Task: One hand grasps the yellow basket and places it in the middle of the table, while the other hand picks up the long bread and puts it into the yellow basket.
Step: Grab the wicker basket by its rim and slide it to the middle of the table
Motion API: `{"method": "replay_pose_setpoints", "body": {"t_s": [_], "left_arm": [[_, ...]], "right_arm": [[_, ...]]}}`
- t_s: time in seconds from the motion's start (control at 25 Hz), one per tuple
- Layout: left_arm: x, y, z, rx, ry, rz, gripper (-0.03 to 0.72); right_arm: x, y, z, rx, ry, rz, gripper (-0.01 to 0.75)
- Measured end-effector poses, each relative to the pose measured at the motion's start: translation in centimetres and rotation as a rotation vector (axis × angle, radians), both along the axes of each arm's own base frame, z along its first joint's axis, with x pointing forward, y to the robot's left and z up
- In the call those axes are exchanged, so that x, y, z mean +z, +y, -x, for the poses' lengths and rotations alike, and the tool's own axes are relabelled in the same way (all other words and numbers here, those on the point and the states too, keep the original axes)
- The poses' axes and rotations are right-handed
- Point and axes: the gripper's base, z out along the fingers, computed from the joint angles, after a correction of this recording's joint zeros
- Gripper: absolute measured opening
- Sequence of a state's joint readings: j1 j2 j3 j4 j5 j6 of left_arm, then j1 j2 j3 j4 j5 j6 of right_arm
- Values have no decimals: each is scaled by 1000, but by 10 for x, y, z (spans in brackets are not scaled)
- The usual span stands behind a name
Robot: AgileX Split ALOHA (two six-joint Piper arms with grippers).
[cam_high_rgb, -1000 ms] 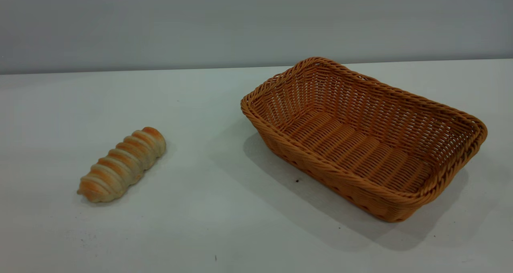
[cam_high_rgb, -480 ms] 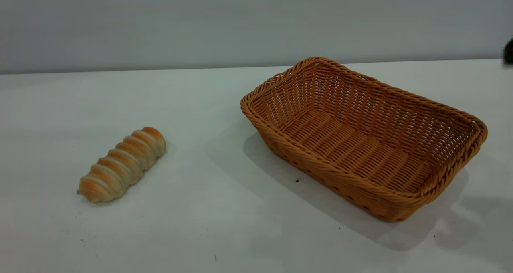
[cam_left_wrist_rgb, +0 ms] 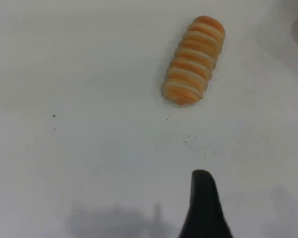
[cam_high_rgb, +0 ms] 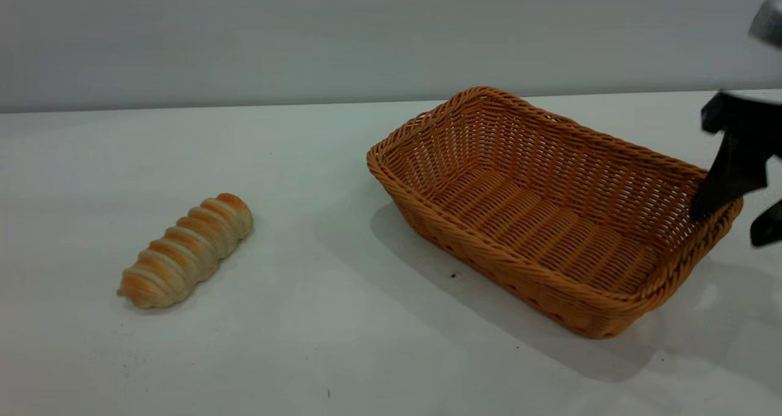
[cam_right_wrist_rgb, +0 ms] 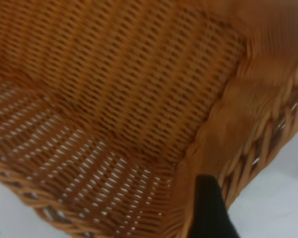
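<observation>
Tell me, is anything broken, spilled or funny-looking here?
Nothing looks broken or spilled. The yellow basket sits upright and empty, turned at an angle on the table. The long bread lies whole, well apart from it. The right gripper has its jaws open astride the basket's right rim.

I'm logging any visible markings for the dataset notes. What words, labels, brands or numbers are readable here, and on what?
None: no text shows on the orange-tan woven wicker basket, the striped spiral-ridged long bread, the white table or the black right gripper.
</observation>
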State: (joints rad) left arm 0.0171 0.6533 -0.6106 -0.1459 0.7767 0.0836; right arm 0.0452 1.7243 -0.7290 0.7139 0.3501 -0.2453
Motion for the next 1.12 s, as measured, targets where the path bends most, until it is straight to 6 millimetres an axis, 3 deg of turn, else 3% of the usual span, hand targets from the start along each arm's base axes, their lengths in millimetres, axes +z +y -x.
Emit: {"method": "replay_pose_setpoints", "body": {"t_s": [0.32, 0.56, 0.68, 0.84, 1.0, 1.12], "left_arm": [[0, 0, 0, -1, 3, -1, 567], [0, 0, 0, -1, 3, -1, 568], [0, 0, 0, -4, 3, -3, 568], [0, 0, 0, -4, 3, -3, 568], [0, 0, 0, -4, 6, -10, 568], [-1, 1, 1, -4, 8, -20, 568]], "right_arm": [[-29, 2, -14, -59, 56, -31, 532], [-71, 3, -34, -111, 124, -54, 518], [-77, 6, -44, -97, 132, -82, 390], [-72, 7, -56, -127, 103, -109, 95], [-66, 14, -67, -46, 70, -95, 98], [-56, 30, -79, 43, 14, -65, 98]]}}
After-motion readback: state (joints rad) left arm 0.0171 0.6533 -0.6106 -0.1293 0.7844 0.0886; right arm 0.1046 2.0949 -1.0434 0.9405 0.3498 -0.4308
